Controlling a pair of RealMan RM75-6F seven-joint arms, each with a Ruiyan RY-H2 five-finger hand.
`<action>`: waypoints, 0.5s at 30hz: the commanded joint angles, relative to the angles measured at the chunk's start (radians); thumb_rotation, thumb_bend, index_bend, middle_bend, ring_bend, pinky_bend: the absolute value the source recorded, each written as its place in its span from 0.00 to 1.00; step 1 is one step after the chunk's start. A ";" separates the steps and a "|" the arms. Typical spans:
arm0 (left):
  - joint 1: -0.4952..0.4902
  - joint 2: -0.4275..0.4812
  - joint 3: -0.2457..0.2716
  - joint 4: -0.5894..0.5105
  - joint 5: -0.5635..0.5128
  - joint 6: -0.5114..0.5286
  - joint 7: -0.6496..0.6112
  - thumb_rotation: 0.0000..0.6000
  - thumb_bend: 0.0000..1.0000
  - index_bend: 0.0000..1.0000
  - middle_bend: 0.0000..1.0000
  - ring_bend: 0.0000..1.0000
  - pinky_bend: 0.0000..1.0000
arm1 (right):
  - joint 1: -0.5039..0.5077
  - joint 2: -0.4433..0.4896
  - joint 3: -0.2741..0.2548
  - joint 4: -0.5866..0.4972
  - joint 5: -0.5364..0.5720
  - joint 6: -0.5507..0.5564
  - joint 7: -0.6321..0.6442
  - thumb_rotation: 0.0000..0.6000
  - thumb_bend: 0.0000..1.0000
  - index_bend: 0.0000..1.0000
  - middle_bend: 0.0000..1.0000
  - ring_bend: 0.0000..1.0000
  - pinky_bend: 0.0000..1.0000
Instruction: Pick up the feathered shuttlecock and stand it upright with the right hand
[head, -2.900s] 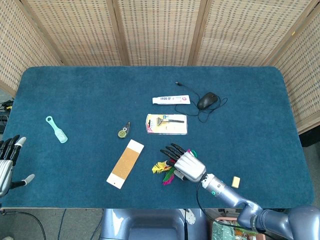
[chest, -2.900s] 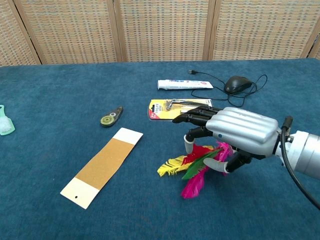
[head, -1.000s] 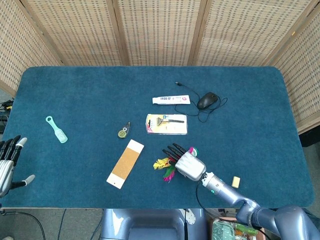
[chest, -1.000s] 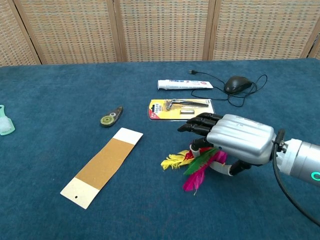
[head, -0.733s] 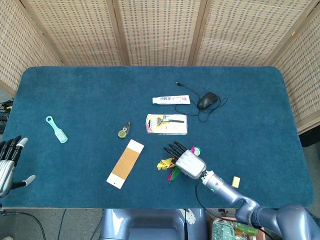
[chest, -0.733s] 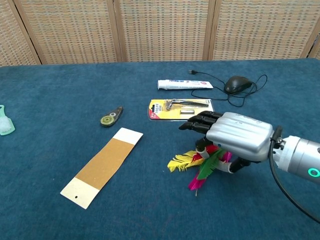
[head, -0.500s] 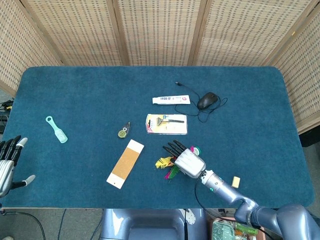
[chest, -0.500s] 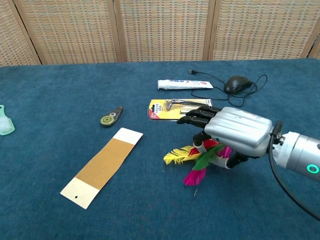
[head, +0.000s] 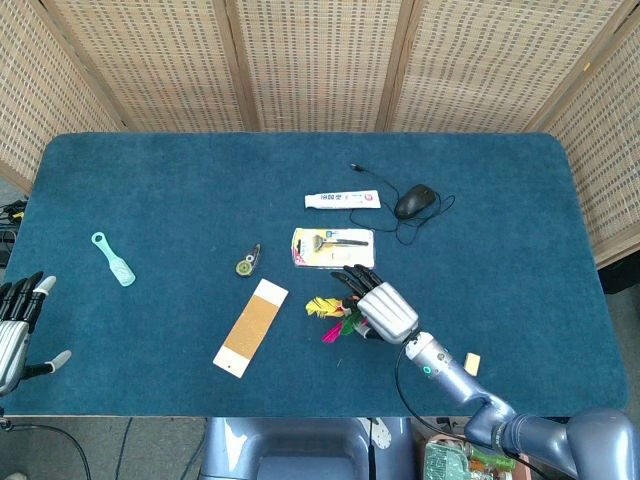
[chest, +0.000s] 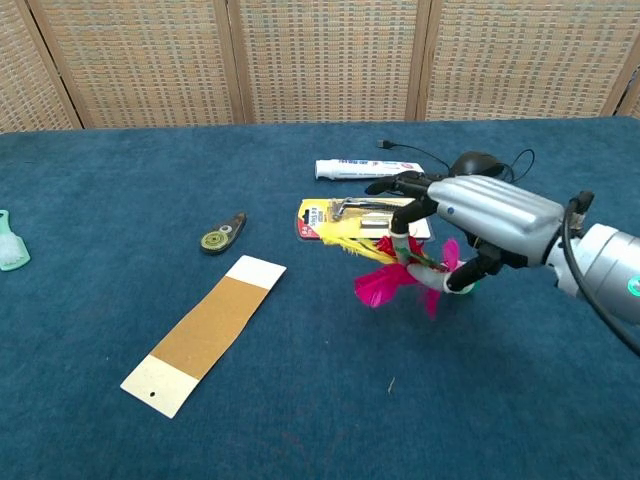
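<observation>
The shuttlecock (chest: 385, 270) has yellow, red, pink and green feathers (head: 328, 318). My right hand (chest: 480, 225) holds it lifted off the blue table (chest: 130, 170), feathers pointing left and roughly level. In the head view my right hand (head: 384, 310) hangs just below the razor pack. The shuttlecock's base is partly hidden by the hand. My left hand (head: 14, 325) is open at the table's left front edge, holding nothing.
A carded razor pack (chest: 352, 215) lies just behind the right hand, with a toothpaste tube (chest: 368, 168) and a corded mouse (head: 414, 201) further back. A brown sanding strip (chest: 205, 332), a tape roller (chest: 220, 236), a mint brush (head: 113, 258) and a small yellow block (head: 471, 363) lie about.
My right hand has lifted the shuttlecock off the cloth and carried it up and toward the razor pack. The feathers now hang in the air, pointing left. The left hand is unmoved.
</observation>
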 joint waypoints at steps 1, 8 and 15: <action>0.001 0.000 0.001 0.000 0.001 0.001 0.000 1.00 0.00 0.00 0.00 0.00 0.00 | -0.015 0.053 0.051 -0.072 0.111 -0.056 0.192 1.00 0.43 0.64 0.08 0.00 0.08; 0.001 -0.001 0.000 -0.002 -0.002 0.002 0.004 1.00 0.00 0.00 0.00 0.00 0.00 | -0.034 0.096 0.103 -0.082 0.211 -0.110 0.424 1.00 0.43 0.64 0.08 0.00 0.08; 0.001 -0.004 0.002 -0.003 0.000 0.002 0.009 1.00 0.00 0.00 0.00 0.00 0.00 | -0.049 0.110 0.123 -0.046 0.232 -0.111 0.541 1.00 0.43 0.64 0.09 0.00 0.08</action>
